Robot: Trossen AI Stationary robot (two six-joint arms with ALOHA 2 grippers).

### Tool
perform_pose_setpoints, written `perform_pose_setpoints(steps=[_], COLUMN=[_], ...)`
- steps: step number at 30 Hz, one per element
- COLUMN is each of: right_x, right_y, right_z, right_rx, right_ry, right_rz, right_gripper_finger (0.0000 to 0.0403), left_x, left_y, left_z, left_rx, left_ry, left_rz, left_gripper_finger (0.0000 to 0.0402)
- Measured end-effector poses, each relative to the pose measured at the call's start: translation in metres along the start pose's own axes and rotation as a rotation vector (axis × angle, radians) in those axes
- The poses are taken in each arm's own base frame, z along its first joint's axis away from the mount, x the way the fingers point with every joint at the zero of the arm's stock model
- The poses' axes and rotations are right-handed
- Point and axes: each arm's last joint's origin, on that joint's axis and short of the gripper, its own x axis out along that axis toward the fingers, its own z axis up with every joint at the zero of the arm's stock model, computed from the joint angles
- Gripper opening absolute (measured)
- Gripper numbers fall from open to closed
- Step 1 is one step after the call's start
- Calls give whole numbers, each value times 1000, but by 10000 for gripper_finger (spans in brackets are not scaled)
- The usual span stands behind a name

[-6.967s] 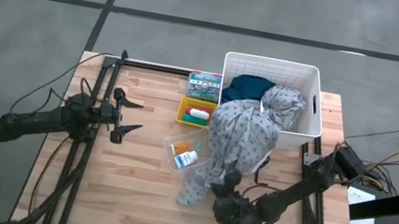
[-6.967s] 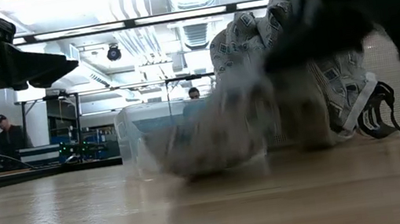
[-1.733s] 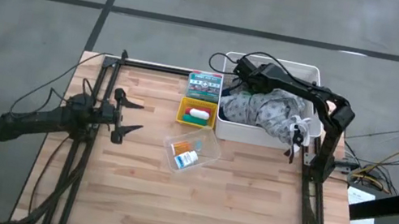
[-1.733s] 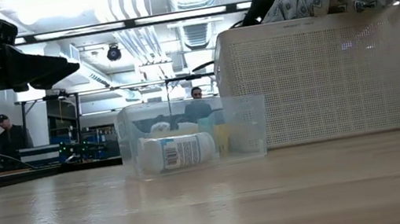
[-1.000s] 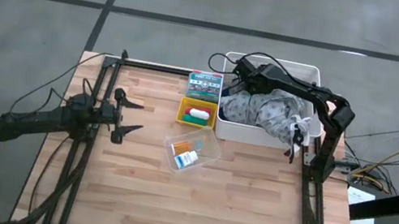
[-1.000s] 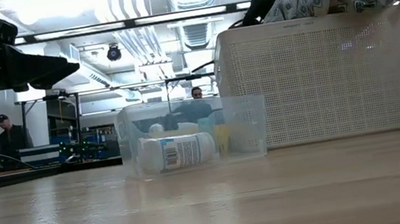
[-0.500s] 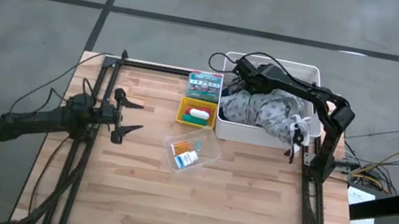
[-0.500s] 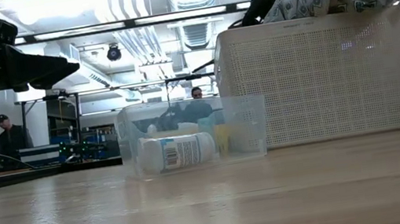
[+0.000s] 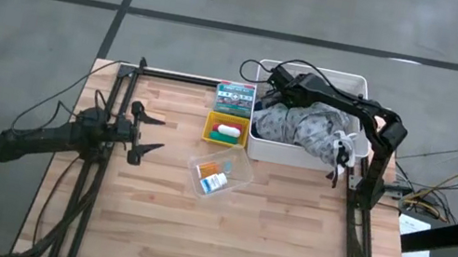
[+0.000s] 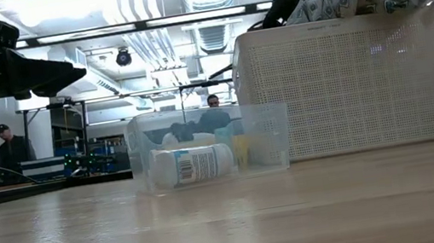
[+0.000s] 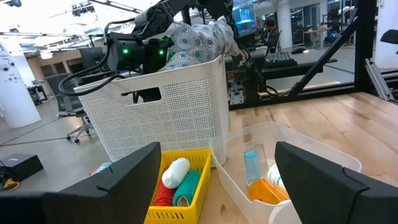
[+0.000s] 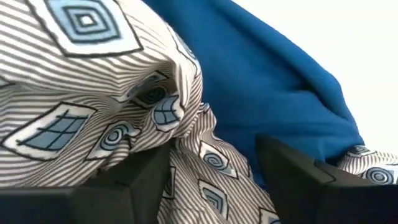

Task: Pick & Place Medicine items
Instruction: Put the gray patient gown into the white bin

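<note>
We see the medicine items in two small containers left of the white basket [image 9: 358, 104]: a yellow tray [image 9: 209, 132] holding a white tube [image 9: 228, 131], with a red tube [image 11: 163, 194] and a green tube [image 11: 187, 188] beside it in the left wrist view, and a clear plastic box [image 9: 239, 170] nearer the table's middle holding the white-and-blue bottle [image 9: 215, 182] and a small orange pack [image 9: 212, 168]. A green printed box [image 9: 234, 98] lies just behind the yellow tray, at the table's far edge. Our right gripper [image 9: 269, 76] reaches over the basket's far left corner, its fingers parted with nothing between them, just above the grey patterned cloth [image 9: 309, 129] that fills the basket; a blue cloth [image 12: 280, 93] lies under that cloth. A dark strap [image 9: 337, 162] hangs over the basket's front wall. The basket stands between the right arm and the two containers. Our left gripper [image 9: 153, 131] hovers over the table's left side, fingers spread wide and empty, well apart from the containers. In the low view the bottle [image 10: 192, 164] lies on its side inside the clear box, and what seem to be two people [image 10: 8, 151] show in the room beyond.
</note>
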Motion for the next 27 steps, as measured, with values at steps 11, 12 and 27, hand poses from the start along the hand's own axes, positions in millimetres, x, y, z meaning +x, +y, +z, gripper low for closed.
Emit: perform_pose_setpoints(steps=[11, 12, 27], right_x=[-63, -73, -216], right_y=[-16, -18, -37], right_z=[15, 17, -13], right_rx=[-32, -34, -86], right_ry=[-66, -89, -496], right_rz=[96, 117, 337], right_gripper_finger=[230, 227, 235], left_x=[0, 0, 0], left_y=[0, 0, 0], left_z=[0, 0, 0], left_rx=[0, 0, 0], left_ry=[0, 0, 0], left_rz=[0, -1, 0], left_gripper_finger=[320, 320, 320])
